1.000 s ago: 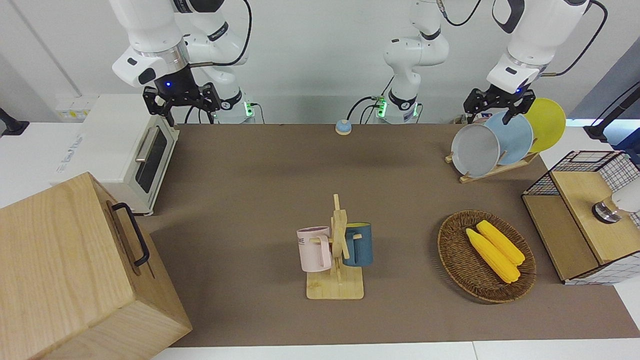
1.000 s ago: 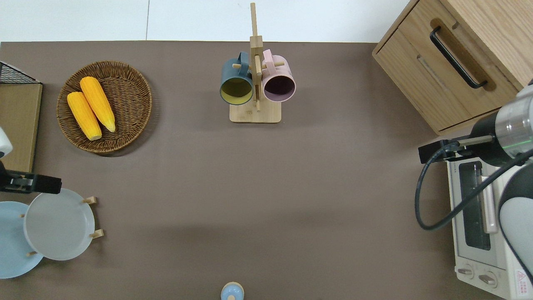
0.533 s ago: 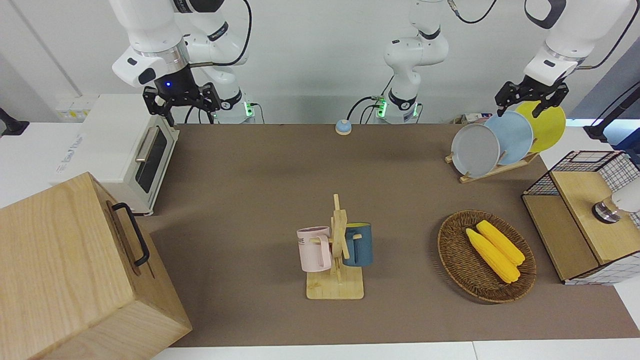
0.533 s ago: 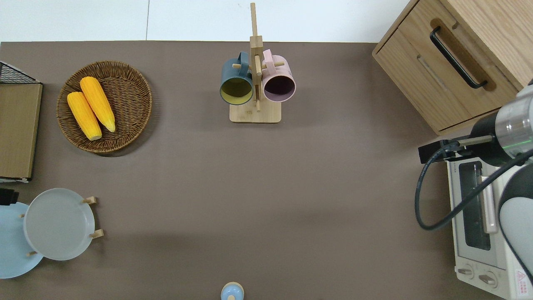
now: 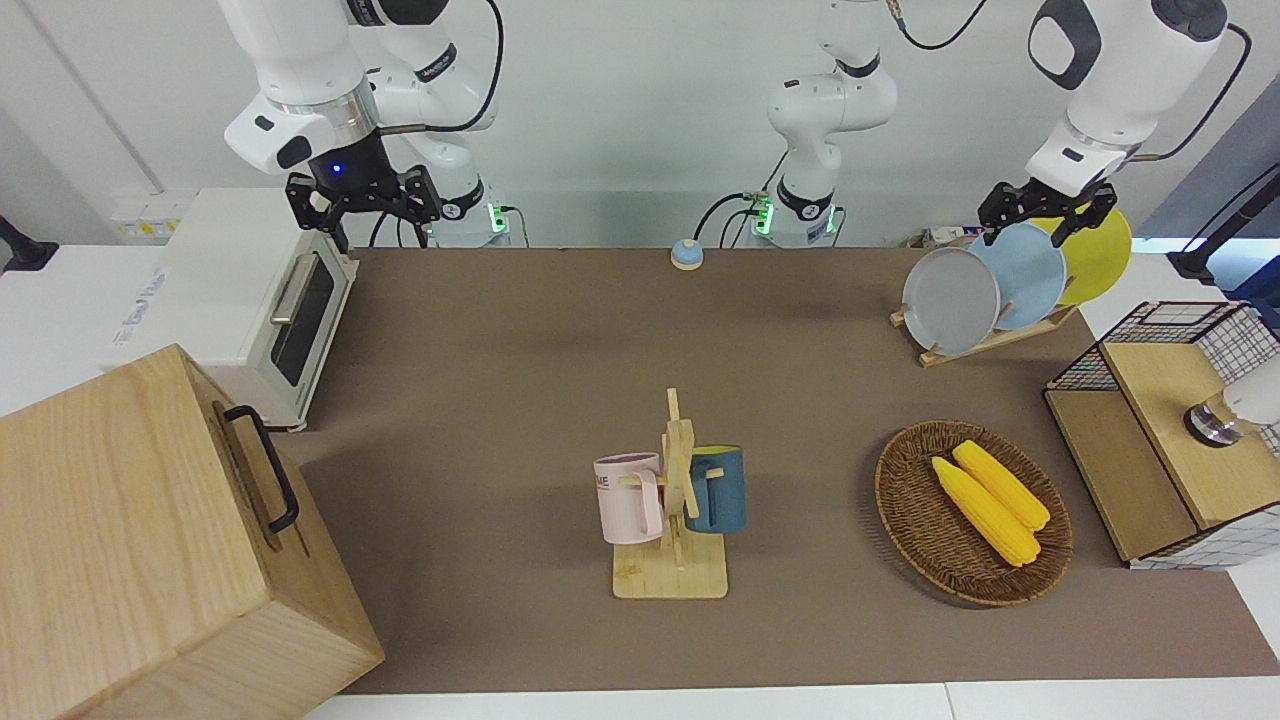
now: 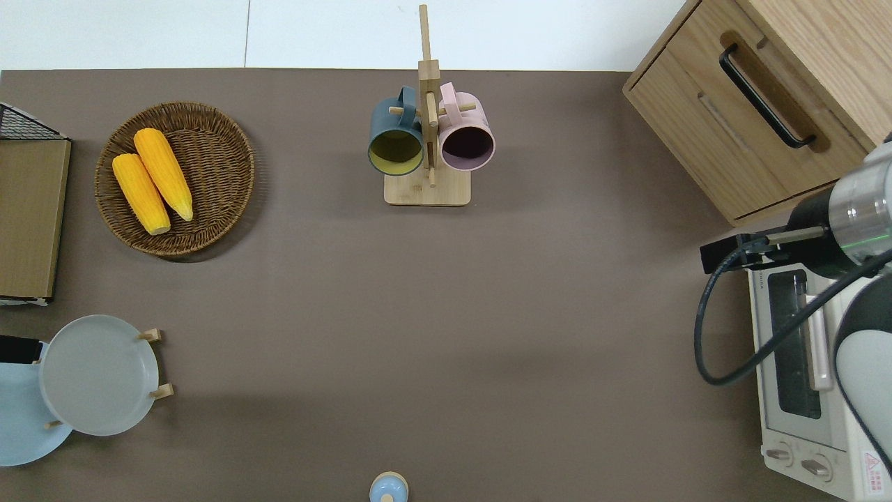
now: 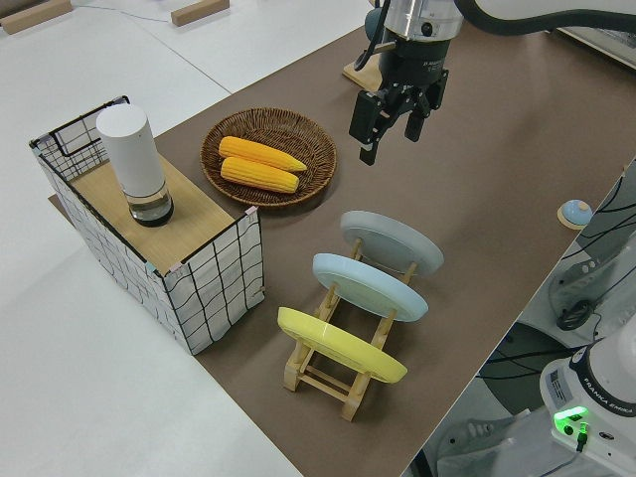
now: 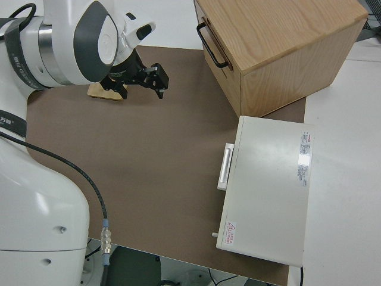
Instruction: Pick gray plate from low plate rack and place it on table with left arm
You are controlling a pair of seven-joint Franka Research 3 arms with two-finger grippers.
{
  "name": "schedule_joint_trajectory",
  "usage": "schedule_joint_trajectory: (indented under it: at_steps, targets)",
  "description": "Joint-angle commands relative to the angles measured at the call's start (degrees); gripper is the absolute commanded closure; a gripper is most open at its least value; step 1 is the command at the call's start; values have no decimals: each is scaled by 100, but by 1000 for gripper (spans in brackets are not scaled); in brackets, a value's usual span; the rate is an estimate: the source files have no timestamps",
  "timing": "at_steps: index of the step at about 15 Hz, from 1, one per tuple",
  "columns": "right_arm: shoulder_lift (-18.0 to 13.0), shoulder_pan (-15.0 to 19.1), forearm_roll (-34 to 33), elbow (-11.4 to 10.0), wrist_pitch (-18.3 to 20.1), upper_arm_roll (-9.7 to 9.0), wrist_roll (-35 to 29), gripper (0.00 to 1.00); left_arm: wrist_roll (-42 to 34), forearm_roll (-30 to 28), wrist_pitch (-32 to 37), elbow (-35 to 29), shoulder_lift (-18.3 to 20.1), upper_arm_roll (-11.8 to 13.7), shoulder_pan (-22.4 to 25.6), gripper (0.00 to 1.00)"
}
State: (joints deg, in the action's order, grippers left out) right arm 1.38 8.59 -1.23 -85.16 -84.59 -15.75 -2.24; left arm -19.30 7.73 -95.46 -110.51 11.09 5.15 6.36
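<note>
The low plate rack [image 5: 985, 340] stands close to the robots at the left arm's end of the table [image 5: 520, 380]. The gray plate [image 5: 950, 300] leans in its slot farthest from the robots, then the light-blue plate [image 5: 1030, 265] and the yellow plate [image 5: 1100, 250]. The left gripper [image 7: 391, 121] hangs empty above the plates, fingers [image 7: 369, 134] spread wide, touching nothing. Farther out lie a wicker basket [image 5: 905, 500] with two corn cobs [image 5: 990, 505], and a mug stand [image 5: 675, 500]. The right arm is parked, its gripper [image 5: 365, 205] open
</note>
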Motion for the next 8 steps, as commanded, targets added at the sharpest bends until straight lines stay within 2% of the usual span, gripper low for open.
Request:
schedule_joint_trajectory:
  at_steps: [1,8]
  targets:
    - [-15,116,-9,53,83,-104,-74,17,14,106,-692,-927,376,-5,145,7]
    - [-15,108,-9,53,83,-104,-74,17,14,106,-1448,-1701,394,-5,330,7]
